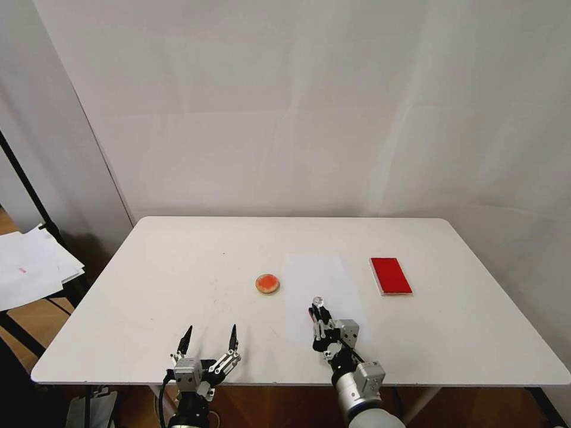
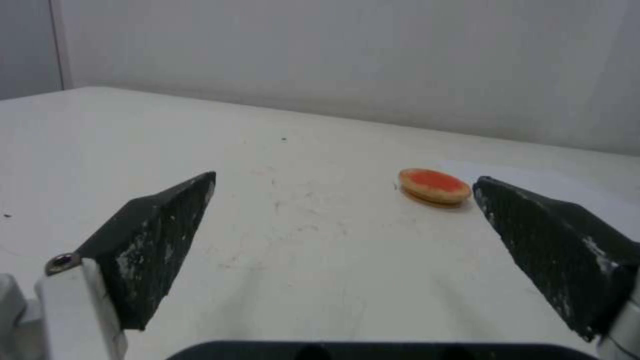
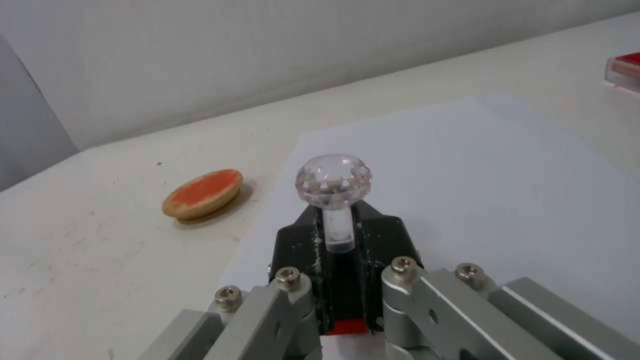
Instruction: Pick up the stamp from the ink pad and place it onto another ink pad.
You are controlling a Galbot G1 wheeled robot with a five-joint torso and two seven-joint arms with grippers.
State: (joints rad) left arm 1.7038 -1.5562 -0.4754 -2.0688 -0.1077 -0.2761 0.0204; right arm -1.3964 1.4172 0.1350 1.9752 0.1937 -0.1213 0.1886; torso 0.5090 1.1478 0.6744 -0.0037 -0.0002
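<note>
Clamped between the black fingers (image 3: 303, 245) of the right end effector (image 1: 319, 315), the stamp (image 3: 333, 187) is held by its clear stem, faceted knob up, over the near edge of the white paper sheet (image 1: 321, 279). It is judged light and rigid; the smooth plastic stem looks slippery, so the low pinch under the knob suits it, the knob serving as a stop. A red tip shows at the base in the right wrist view. The round ink pad (image 1: 267, 283), tan-rimmed with a matte orange-red face, lies at ten o'clock from the stamp, near. The red rectangular pad (image 1: 391, 275), flat and glossy, lies at two o'clock, farther off. The left end effector (image 1: 208, 343) is parked spread wide above the desk (image 1: 178, 267) near edge, empty.
</note>
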